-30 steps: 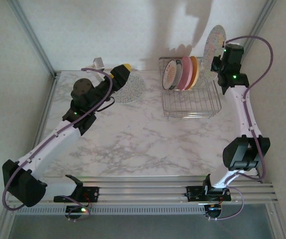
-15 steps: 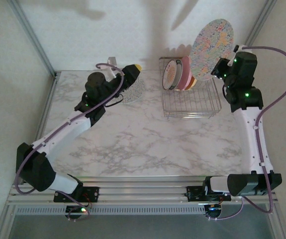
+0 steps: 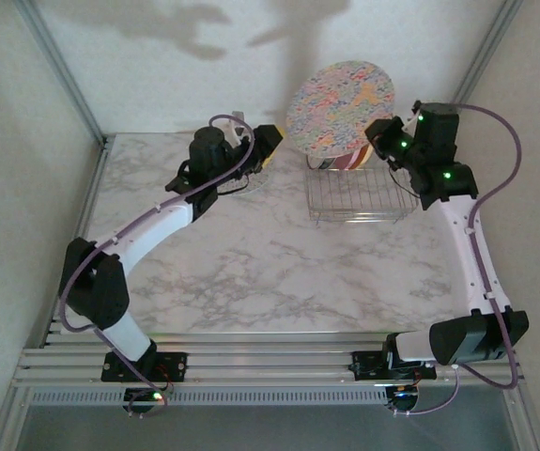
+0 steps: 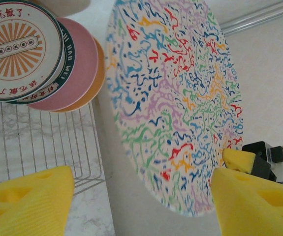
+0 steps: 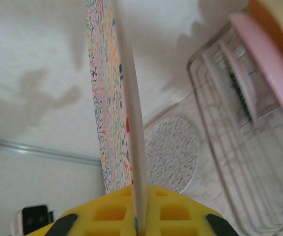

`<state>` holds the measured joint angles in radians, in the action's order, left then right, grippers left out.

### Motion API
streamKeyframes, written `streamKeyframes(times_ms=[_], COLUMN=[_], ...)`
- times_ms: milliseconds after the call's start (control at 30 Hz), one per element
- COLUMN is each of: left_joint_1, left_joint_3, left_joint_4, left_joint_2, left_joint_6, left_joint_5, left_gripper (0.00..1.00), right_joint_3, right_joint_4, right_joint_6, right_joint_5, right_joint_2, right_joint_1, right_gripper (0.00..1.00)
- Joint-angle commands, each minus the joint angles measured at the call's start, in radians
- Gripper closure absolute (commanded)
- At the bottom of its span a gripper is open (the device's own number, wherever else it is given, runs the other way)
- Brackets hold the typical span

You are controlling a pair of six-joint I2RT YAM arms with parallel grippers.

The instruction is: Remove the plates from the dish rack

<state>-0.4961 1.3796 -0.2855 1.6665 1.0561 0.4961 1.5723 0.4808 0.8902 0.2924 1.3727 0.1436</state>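
My right gripper (image 3: pixel 376 138) is shut on the rim of a large multicolour-speckled plate (image 3: pixel 340 106), held in the air above the left end of the dish rack (image 3: pixel 361 195). In the right wrist view that plate (image 5: pixel 124 98) runs edge-on between the yellow pads of the gripper (image 5: pixel 140 209). My left gripper (image 3: pixel 270 149) stands open just left of the plate; in its own view the plate (image 4: pixel 175 98) hangs ahead of the gripper (image 4: pixel 141 201), whose fingers (image 4: pixel 25 201) do not touch it. In the rack stand a white plate with an orange design (image 4: pixel 20 49), a pink plate (image 4: pixel 84 69) and an orange one (image 4: pixel 98 76).
A second speckled plate (image 5: pixel 173 152) lies flat on the marble table left of the rack, mostly under my left arm in the top view. The back wall is close behind the rack. The table's near half (image 3: pixel 279 272) is bare marble.
The right arm has lifted the speckled plate out of the rack and swung it left, its face now toward the camera. The left arm has reached right toward the plate.
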Motion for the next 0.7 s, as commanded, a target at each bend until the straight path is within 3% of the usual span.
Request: streamKeyframes(times_ms=[0,267,667], left_joint_1=[-0.007,-0.008,-0.009], left_joint_3=[0.055,0.068,0.082], left_joint_4=[0.016,0.044,0.021], left_joint_2=[0.020,0.040,0.067], left_joint_6=[0.021,0.022,0.047], left_joint_5=[0.037,0.017,0.014], left_gripper=[0.27,0.35,0.57], right_joint_3=[0.004,-0.001,-0.015], right_joint_4=[-0.135,-0.185,-0.189], right_joint_6=[0.098,0.160,0.200], right_joint_5=[0.085,0.154,0.225], right_joint_2=[0.006,0.049,0.098], right_joint_1=[0.016,0.022,0.023], right_gripper=[1.00,1.00,1.00])
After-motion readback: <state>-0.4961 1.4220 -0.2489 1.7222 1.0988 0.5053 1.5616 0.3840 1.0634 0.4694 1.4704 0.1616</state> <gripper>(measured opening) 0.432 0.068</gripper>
